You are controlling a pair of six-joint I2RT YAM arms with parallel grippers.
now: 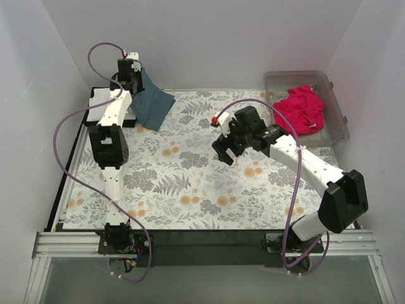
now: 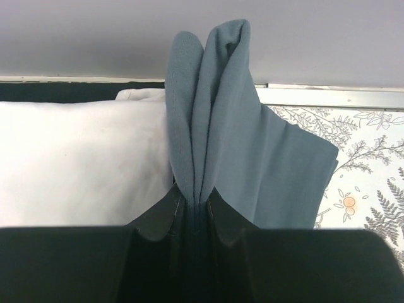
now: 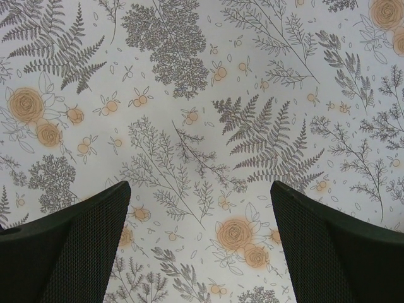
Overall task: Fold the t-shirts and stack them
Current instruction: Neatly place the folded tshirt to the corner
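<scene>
Slate-blue jersey, the dark t-shirt point(image 1: 154, 101), hangs bunched from the left claw point(image 2: 197, 211), which is clamped on a narrow gathered ridge of it above the far-left corner of the floral cloth point(image 1: 190, 183); its lower end rests on that cloth. The folded white t-shirt point(image 2: 76, 164) lies at the cloth's far-left edge, just beside the hanging fabric. The right claw point(image 3: 199, 189) gapes wide over the cloth's middle, holding nothing. The pink t-shirt point(image 1: 305, 107) sits crumpled in the clear bin point(image 1: 338, 126) at the cloth's far-right corner. With one narrow pinch and no second support, the layers could slip or splay into a heap, and a dragging hem could shove the white one askew
</scene>
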